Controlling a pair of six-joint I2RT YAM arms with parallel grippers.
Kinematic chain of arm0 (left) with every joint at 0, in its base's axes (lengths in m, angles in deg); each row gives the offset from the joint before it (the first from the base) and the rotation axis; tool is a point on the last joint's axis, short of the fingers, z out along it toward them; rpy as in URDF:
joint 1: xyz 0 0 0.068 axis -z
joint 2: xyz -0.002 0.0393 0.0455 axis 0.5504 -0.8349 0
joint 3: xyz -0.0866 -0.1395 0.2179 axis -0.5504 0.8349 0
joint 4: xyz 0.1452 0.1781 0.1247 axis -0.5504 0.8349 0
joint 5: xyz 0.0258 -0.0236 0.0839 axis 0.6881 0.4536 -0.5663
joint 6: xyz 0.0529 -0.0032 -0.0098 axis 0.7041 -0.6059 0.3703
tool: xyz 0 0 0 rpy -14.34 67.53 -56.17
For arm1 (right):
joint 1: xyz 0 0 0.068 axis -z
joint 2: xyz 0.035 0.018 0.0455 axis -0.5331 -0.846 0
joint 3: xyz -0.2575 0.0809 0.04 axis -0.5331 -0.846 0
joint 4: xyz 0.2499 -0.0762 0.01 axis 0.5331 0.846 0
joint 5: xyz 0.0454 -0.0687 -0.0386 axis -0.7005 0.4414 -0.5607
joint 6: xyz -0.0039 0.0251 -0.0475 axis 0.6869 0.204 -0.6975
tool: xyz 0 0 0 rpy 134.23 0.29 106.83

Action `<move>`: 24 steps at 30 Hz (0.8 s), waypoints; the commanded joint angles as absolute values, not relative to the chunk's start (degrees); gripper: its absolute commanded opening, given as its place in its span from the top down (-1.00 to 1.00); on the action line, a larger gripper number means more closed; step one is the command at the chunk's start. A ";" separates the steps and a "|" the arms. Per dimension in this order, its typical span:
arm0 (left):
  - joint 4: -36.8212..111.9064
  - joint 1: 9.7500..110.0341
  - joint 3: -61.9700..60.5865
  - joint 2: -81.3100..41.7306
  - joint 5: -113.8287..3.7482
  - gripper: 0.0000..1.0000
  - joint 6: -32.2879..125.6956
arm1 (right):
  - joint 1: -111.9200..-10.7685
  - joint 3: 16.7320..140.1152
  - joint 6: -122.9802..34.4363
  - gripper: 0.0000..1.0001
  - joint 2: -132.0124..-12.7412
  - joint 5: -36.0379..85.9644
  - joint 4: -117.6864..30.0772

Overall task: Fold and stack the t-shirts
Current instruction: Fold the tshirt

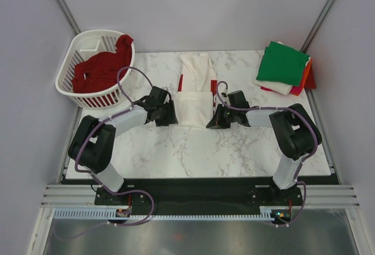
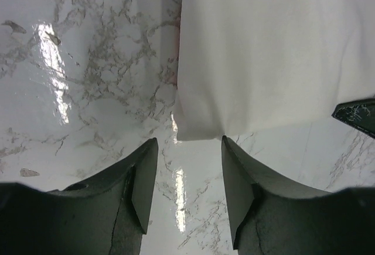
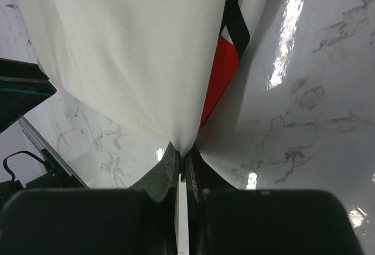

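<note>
So, the white tee (image 1: 193,105) is limp and light — your right claw (image 3: 183,164) grips one near corner, left claw (image 2: 188,149) sits spread; pinch the other corner.

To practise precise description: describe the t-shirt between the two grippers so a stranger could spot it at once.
On the marble table, at its middle between the left gripper and right gripper, lies a white t-shirt. Unlike the green-topped stack and the dark red shirt in the basket, it is white, edged with red.
</note>
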State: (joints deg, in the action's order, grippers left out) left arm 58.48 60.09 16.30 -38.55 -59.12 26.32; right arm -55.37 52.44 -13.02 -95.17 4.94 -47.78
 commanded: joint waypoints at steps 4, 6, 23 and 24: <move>50.55 60.11 17.68 -40.45 -60.23 -0.08 22.60 | -55.68 51.66 -14.70 1.00 -93.16 3.69 -45.89; 47.56 60.11 19.00 -40.54 -59.26 -0.08 21.46 | -55.77 51.66 -14.79 1.00 -92.99 3.69 -45.72; 45.97 60.37 19.62 -39.05 -59.00 0.95 19.09 | -55.68 51.92 -15.67 1.00 -89.57 2.99 -42.75; 46.67 60.55 19.62 -37.74 -58.73 0.95 18.74 | -55.68 51.66 -15.84 1.00 -88.77 3.07 -42.21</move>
